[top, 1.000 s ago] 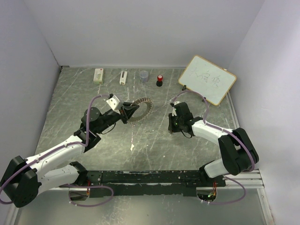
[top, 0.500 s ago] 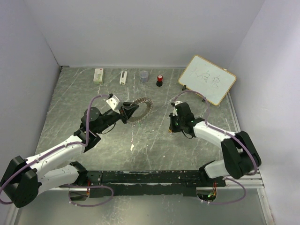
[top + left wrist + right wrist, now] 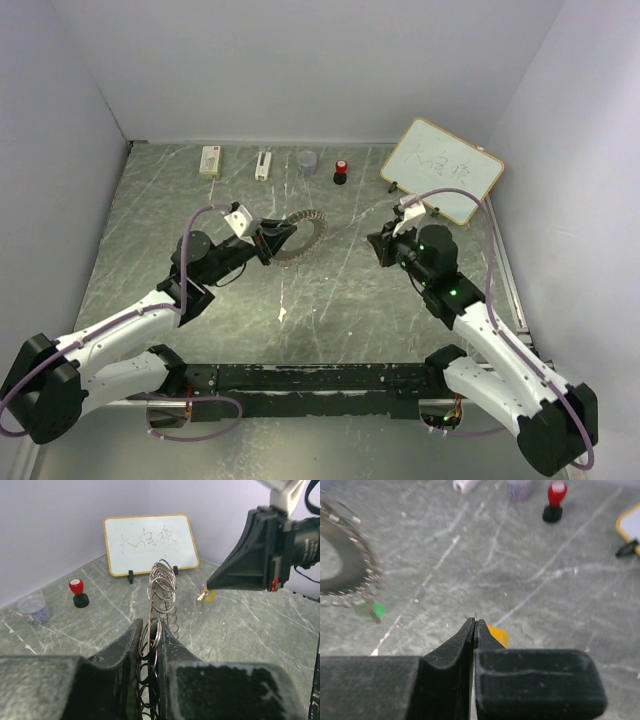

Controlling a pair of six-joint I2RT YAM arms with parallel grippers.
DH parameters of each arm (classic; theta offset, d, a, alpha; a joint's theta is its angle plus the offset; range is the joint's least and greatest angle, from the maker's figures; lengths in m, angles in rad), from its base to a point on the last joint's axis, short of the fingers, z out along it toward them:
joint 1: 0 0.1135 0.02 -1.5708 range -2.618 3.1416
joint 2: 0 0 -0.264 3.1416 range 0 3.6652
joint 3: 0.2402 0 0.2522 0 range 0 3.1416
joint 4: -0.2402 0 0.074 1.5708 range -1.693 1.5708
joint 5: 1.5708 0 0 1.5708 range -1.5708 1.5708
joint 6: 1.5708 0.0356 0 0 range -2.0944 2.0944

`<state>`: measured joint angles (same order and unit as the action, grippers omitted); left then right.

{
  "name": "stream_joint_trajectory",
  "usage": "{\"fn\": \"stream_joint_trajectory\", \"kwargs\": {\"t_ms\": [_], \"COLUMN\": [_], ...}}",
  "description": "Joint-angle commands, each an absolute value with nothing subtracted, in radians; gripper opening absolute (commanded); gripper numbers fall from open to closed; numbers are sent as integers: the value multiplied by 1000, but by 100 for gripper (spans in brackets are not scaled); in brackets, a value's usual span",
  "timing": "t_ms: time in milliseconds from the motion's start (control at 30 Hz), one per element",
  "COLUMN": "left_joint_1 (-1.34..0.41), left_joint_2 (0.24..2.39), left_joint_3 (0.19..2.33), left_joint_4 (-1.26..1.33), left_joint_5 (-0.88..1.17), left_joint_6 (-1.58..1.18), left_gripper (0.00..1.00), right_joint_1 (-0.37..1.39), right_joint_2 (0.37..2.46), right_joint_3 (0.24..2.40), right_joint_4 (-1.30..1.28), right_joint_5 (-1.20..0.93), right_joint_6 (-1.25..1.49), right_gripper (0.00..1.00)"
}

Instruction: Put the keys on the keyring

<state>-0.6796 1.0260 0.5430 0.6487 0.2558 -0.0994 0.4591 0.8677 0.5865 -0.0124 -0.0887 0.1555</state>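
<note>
Keyring (image 3: 161,587), centre of the left wrist view, is clamped in left pincer (image 3: 151,630). Right pincer (image 3: 474,624) is closed on yellow key (image 3: 207,595). Green key (image 3: 376,611) lies at the ring's rim. Whiteboard (image 3: 150,542) handwriting appears to read 大白兔.

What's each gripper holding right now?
Left gripper: closed on the keyring.
Right gripper: closed, apparently pinching the yellow key.
</note>
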Motion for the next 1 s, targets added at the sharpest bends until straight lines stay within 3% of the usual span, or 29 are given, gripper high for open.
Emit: {"fn": "stream_joint_trajectory", "kwargs": {"t_ms": [0, 533, 967], "left_joint_1": [-672, -672, -673], "left_joint_2": [1008, 1010, 1054], "left_joint_3": [533, 525, 590], "left_joint_4": [773, 815, 729], "left_joint_5": [340, 442, 425], "left_joint_6": [-113, -81, -21], "left_gripper": [7, 7, 7], "right_joint_1": [457, 457, 457], "right_joint_2": [783, 836, 857], "right_joint_3": [593, 754, 819], "right_joint_4": [72, 162, 171], "right_joint_5": [-194, -521, -614], "right_joint_6": [90, 112, 166], "right_gripper": [0, 0, 0]}}
